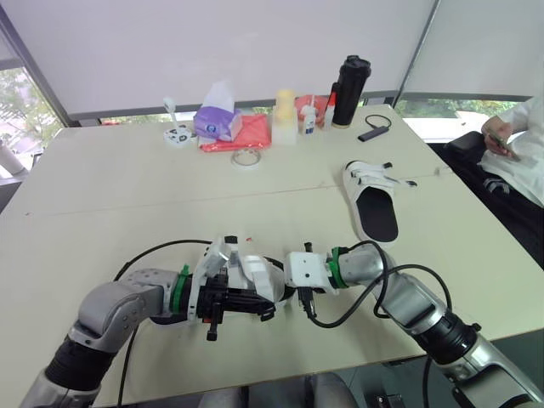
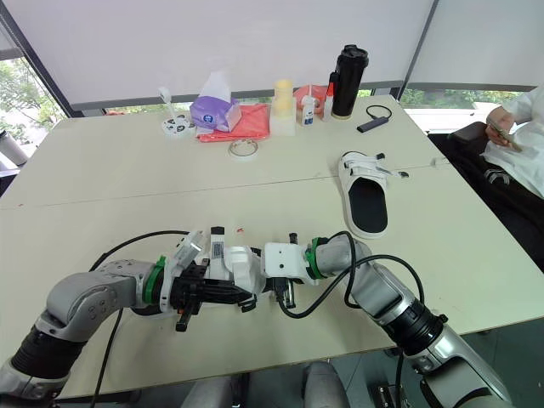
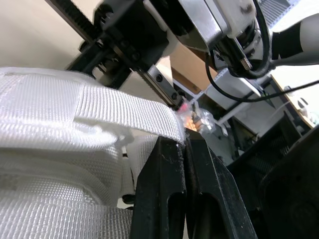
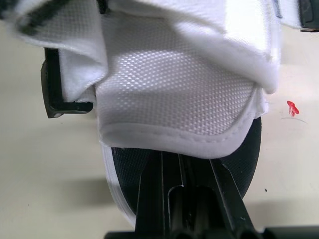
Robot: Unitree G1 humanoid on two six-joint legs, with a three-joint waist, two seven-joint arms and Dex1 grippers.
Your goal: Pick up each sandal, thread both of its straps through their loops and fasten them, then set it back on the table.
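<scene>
- Head views: the near sandal (image 1: pixel 253 272) is sitting between the two arms at the front edge of the worktop (image 1: pixel 127 195). Its long axis is running across the robot, from one arm to the other.
- The left gripper (image 1: pixel 242 304) is reaching it from the robot's left and the right gripper (image 1: pixel 285 289) from the right, so the tips are facing each other with the sandal between them.
- The far sandal (image 1: pixel 374 208) is lying flat well apart, towards the back right. It is nearer the right arm and is pointing away from the robot.
- Left wrist view: the gripper's fingers (image 3: pixel 164 164) are pressing together on the free end of a white woven strap (image 3: pixel 99 114), which is running back from the tips over the sandal's upper.
- Right wrist view: the right gripper's fingers are drawn together. Their tips are going under the hem of the white upper onto the dark footbed, so they are apparently clamping that end of the sandal.
- Judgement: the left arm is carrying the strap while the right arm is bracing. The coming pull is likely going crosswise to the sandal's length. I cannot see the loop.
</scene>
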